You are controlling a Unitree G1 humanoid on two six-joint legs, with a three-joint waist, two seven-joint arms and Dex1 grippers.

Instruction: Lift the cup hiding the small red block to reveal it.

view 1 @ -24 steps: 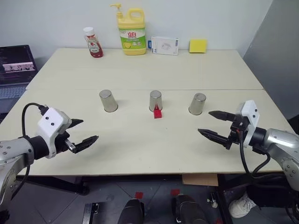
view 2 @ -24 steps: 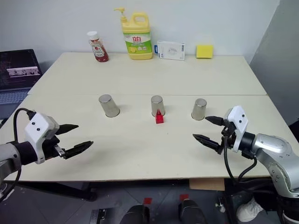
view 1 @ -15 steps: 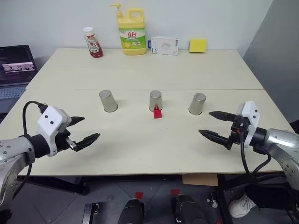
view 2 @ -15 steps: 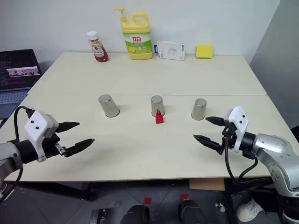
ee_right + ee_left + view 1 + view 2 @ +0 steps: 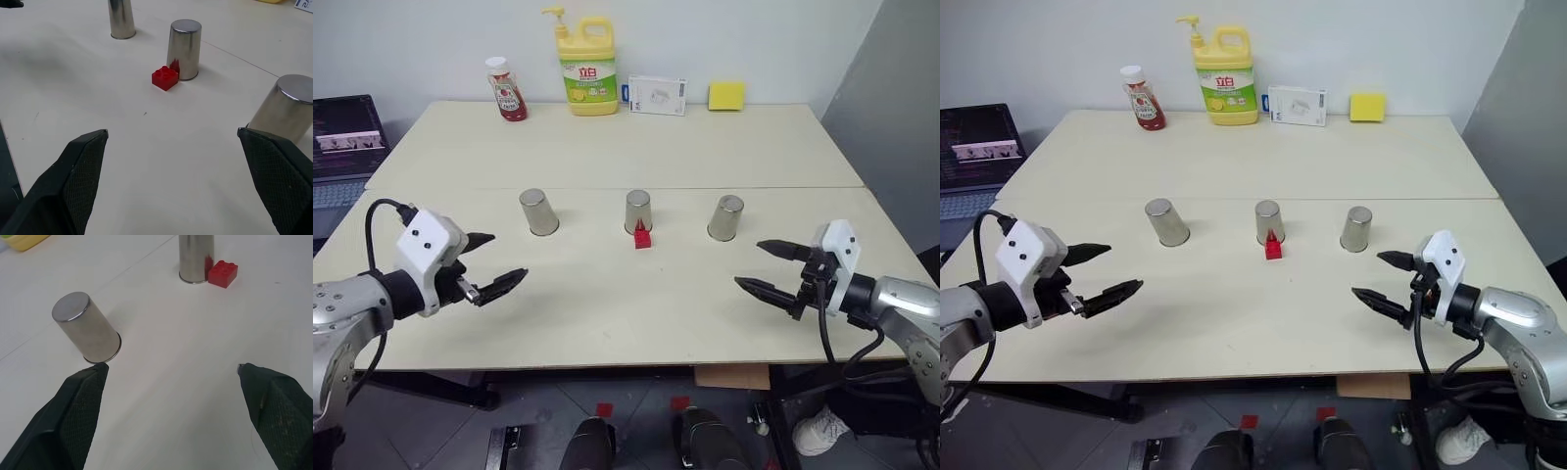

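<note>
back edge: red sauce bottle (image 5: 506,90) | yellow pump bottle (image 5: 584,67) | white box (image 5: 657,96) | yellow sponge (image 5: 726,95), perhaps

Three steel cups stand in a row across the table (image 5: 607,304), and the middle cup (image 5: 638,211) is our landmark. The small block (image 5: 643,237) sits just before it, touching its base; the left cup (image 5: 539,211) and right cup (image 5: 725,217) flank it, well apart. Far behind it, at the table's back edge, stands the pump bottle (image 5: 587,67).

My left gripper (image 5: 496,264) held low at near left, fingers spread wide, angled inward, holding nothing; my right gripper (image 5: 771,267) held low at near right, fingers likewise parted, pointing inward, empty; both forearms raised, wrists roughly level
</note>
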